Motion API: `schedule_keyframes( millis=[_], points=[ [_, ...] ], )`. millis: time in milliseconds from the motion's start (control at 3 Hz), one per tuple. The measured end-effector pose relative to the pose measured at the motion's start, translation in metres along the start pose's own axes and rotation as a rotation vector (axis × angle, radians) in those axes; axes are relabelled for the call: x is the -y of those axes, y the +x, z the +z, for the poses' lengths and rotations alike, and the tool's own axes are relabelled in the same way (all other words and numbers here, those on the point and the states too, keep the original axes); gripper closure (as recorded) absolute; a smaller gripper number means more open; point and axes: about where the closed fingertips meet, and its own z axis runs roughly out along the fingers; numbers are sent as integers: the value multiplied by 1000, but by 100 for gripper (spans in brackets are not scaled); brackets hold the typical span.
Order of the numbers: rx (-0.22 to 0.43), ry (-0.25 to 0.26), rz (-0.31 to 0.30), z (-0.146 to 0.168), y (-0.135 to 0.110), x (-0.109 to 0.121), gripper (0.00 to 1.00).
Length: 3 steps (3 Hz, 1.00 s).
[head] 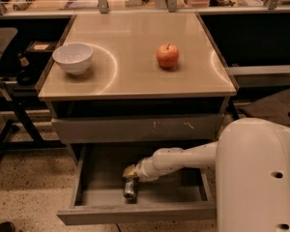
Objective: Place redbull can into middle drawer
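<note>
Hanging inside the open middle drawer (pixel 135 214), the tool (pixel 130 173) grips the redbull can (pixel 129 191) by its top.

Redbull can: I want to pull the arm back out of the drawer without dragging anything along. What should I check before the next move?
1. redbull can inside the middle drawer: ok, within its walls, near the front panel.
2. middle drawer pulled open: ok.
3. end effector let go of the can: not yet; it still holds the can by its top, inside the drawer.
4. scuffed drawer front above the arm shut: ok.
5. apple and white bowl on the tabletop, away from the arm: ok.
</note>
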Motion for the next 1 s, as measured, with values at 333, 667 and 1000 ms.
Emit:
schedule_keyframes(
  millis=[333, 667, 1000],
  points=[
    [-2, 29, 1, 5, 3, 4, 100],
    [-3, 31, 1, 6, 3, 5, 82],
    [-3, 31, 1, 6, 3, 5, 59]
  ],
)
